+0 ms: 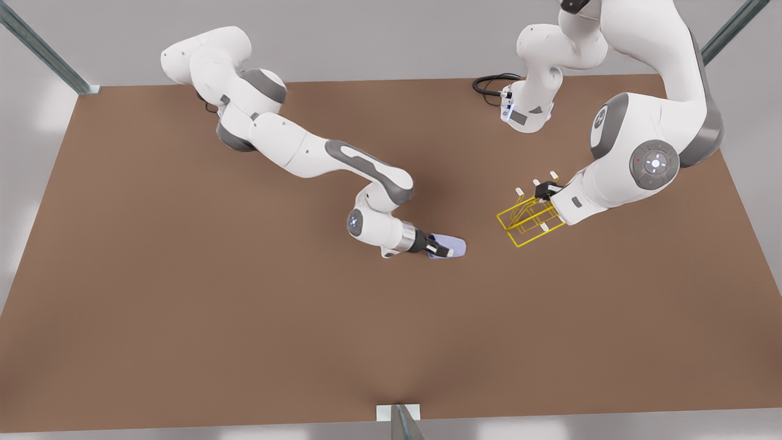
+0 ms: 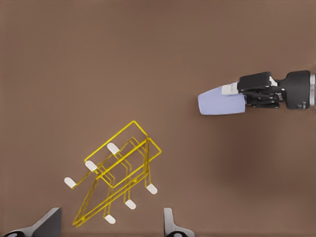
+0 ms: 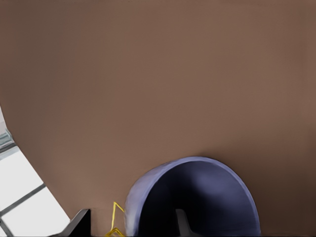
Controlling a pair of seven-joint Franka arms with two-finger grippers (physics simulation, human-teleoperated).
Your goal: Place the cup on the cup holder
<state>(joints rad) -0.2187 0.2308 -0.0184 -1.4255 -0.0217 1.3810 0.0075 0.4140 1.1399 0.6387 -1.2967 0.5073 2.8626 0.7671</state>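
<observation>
Cup [image 1: 451,247] lies sideways, right gripper [image 1: 437,249] open around its rim wall, one finger inside. Left gripper [image 1: 545,194] spread wide, hovering over cup holder [image 1: 530,219]. Risk: thin one-wall pinch ahead, cup may twist loose during transfer.

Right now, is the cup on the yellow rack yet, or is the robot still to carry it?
Not yet. Done: the right gripper is open around the cup's wall, one finger inside the rim. Now: the cup lies on its side, apart from the cup holder. The left gripper is open over the holder, which stands on the table. Left: grip the cup, carry it across and slip it over one of the white-capped wires.
</observation>
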